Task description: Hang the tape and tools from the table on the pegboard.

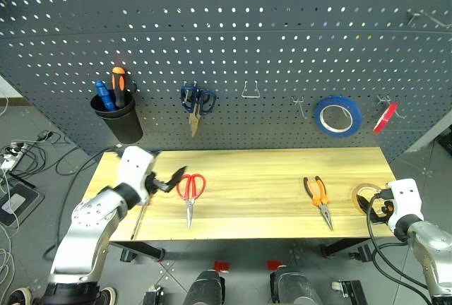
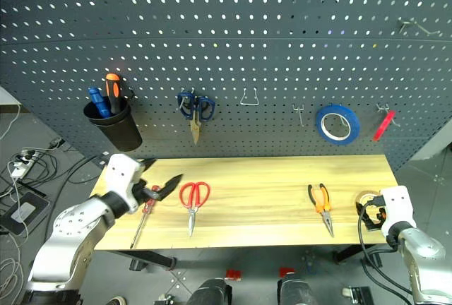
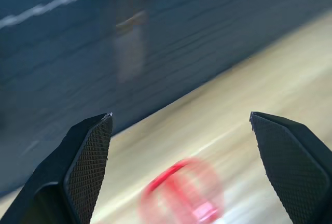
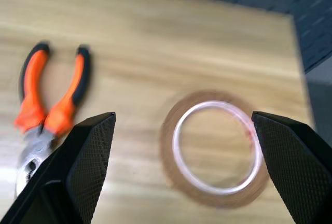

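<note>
progress check: nothing from the desk (image 1: 268,199) is hung yet. all four task items lie flat on the wood.

- red-handled scissors (image 1: 190,192): left part of the desk, blades toward the near edge.
- red-handled screwdriver (image 2: 143,216): just left of the scissors, near the front edge, partly behind the left arm in the left eye view.
- pliers (image 1: 319,199): right part of the desk, nose toward the near edge.
- tan tape roll (image 4: 215,148): flat near the right end of the desk, right of the pliers.

pegboard (image 1: 268,51) carries a black cup (image 1: 117,119) with a blue and an orange-black handle, blue-handled scissors (image 1: 197,102), a blue tape roll (image 1: 338,116), a red roll (image 1: 385,117). an empty wire hook (image 1: 251,91) sits between the blue scissors and the blue roll, with small hooks further right.

left gripper (image 1: 171,179): jaws wide apart, holding nothing, above the desk just beside the scissors' handles. right gripper (image 4: 181,182): jaws fully spread, empty, over the tape, not touching as far as i can tell.

judgement: task at its start; four picks and four hangs remain. likely first targets are scissors (left) and tape (right).
</note>
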Robot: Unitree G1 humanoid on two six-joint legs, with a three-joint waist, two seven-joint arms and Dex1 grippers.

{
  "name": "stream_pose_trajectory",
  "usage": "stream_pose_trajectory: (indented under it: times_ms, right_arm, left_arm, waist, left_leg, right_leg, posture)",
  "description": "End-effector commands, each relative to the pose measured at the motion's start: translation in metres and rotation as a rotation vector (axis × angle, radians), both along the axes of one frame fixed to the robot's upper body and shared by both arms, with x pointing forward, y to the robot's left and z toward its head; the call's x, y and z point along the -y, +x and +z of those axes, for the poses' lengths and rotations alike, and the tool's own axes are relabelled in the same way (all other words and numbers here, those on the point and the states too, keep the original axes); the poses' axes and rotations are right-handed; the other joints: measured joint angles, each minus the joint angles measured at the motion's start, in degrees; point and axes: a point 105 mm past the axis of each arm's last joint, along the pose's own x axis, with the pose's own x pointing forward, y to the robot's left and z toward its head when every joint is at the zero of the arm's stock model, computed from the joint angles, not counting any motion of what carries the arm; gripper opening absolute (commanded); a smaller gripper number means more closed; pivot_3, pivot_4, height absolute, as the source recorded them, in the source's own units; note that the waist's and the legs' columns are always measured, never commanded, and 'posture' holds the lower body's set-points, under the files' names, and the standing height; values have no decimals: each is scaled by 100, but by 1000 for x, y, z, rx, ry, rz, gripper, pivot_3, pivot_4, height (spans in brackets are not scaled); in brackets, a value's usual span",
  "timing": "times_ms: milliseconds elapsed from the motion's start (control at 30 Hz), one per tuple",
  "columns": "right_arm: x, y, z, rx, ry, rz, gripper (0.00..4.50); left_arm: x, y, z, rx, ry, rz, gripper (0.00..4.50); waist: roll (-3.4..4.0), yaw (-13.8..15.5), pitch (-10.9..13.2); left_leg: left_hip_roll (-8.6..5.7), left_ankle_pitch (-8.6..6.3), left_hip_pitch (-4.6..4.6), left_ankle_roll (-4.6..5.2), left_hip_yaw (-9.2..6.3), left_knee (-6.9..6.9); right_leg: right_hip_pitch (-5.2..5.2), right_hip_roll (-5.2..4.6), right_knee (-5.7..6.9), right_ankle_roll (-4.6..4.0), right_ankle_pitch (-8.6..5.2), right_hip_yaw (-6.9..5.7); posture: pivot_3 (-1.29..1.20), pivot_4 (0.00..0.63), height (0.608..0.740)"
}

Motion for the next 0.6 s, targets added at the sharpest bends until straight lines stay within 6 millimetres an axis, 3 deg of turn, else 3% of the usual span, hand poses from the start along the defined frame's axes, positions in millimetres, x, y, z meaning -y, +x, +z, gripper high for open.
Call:
stream_pose_trajectory:
  times_ms: [33, 233, 600]
  right_arm:
    - [-7, 7, 21, 10, -24, 45, 4500]
    - [-16, 19, 14, -76, -38, 67, 4500]
    - [11, 55, -13, -228, -82, -13, 4500]
  left_arm:
    - [26, -13, 11, -38, 14, -226, 4447]
    - [45, -30, 20, -112, 85, -498, 4447]
    - [72, -33, 24, -67, 140, -677, 4447]
  waist:
    - [-3, -71, 97]
    - [-31, -229, 278]
    - [-70, -246, 497]
  left_leg:
    - [0, 0, -3, 0, 0, -1]
    - [32, 0, -94, 3, 1, 5]
    - [71, -2, -100, 7, 81, 5]
  right_leg:
    - [-1, -1, 0, 0, 0, -1]
    - [-92, 7, 5, -3, -2, -6]
    - [-113, 23, 6, -3, -1, -2]
  posture:
    - [-109, 233, 740]
    - [-113, 270, 740]
    - [-100, 287, 740]
